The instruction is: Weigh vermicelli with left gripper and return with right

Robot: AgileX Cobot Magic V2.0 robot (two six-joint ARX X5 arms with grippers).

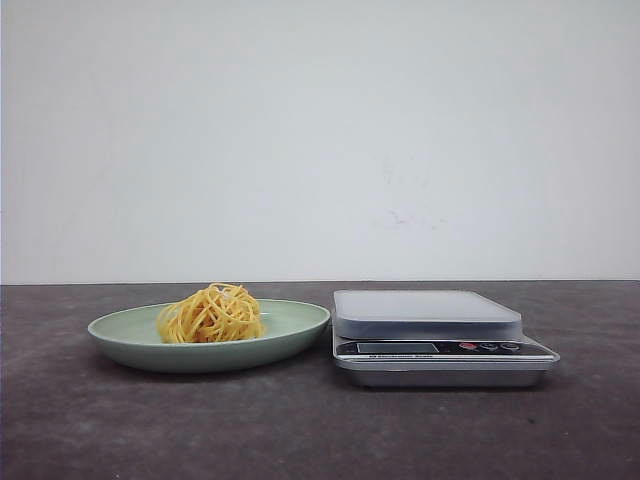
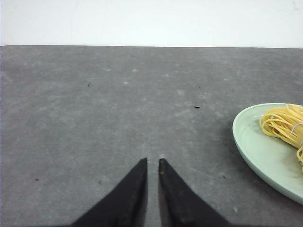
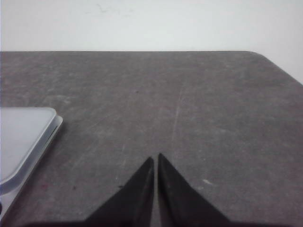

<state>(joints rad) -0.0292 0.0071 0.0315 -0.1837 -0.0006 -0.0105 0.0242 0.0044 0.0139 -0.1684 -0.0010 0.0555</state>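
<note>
Where wall meets, dark grey table (image 1: 300, 430).

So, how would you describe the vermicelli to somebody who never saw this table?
On the dark grey table, left of the silver kitchen scale, sits a pale green plate. The vermicelli is the yellow tangled nest on it, the only food here.

Place: a bare test bench, lab-like
Table (image 1: 100, 430): dark grey, speckled, scuffed
Wall (image 1: 320, 140): plain white, unadorned
Props: scale (image 1: 440, 338) beside plate (image 1: 300, 325) of vermicelli (image 1: 211, 315), staged alone
</note>
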